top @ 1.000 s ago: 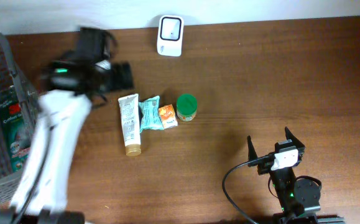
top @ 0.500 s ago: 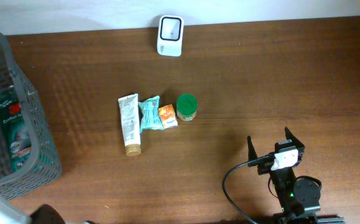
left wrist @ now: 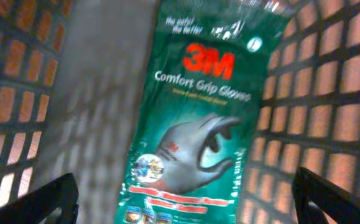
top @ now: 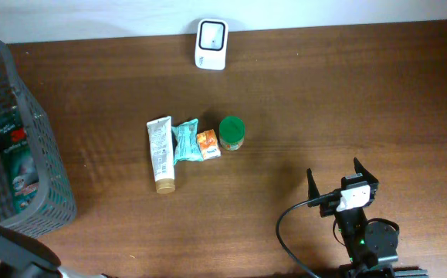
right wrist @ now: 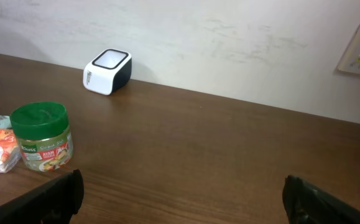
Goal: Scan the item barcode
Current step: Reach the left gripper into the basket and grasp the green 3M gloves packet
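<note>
My left gripper [left wrist: 186, 200] hangs wide open over the grey basket [top: 49, 177]. The green 3M glove packet [left wrist: 195, 118] lies on the basket floor below it, untouched as far as the blur lets me judge. My right gripper [top: 336, 179] sits wide and empty, well apart from the scanner [top: 211, 33].

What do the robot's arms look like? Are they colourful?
Mostly black. The right gripper has two pointed black fingers, a white block behind them, a tiny green light and a curly black cable. The left gripper shows only black fingertips.
</note>
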`<state>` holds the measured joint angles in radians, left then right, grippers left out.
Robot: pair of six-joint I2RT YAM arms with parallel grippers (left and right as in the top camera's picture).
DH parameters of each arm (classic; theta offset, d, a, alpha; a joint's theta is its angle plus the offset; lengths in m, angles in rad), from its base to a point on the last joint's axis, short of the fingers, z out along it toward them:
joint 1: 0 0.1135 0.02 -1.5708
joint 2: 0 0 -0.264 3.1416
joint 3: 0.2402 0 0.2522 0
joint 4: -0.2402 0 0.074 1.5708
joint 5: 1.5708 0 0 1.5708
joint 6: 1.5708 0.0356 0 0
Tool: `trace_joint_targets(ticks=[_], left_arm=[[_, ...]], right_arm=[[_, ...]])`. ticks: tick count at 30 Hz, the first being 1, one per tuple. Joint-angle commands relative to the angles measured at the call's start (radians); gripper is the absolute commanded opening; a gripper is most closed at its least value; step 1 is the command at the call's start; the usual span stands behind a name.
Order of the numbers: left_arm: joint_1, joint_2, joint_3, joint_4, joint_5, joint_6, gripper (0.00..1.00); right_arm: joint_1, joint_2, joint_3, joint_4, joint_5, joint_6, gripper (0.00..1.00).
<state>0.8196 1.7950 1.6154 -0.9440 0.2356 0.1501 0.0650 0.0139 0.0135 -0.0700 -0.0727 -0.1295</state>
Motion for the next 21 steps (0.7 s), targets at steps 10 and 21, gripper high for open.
trace_joint_targets(ticks=[10,21], left_arm=[[0.02,0.289,-0.009,0.064,0.013,0.227,0.94],[-0.053,0.416,-0.011,0.082,0.056,0.264,0.9]], right_arm=[[-0.006,-0.008,-0.008,-0.001,-0.005,0.014,0.98],[-0.006,-0.008,-0.008,-0.001,-0.005,0.014,0.98]])
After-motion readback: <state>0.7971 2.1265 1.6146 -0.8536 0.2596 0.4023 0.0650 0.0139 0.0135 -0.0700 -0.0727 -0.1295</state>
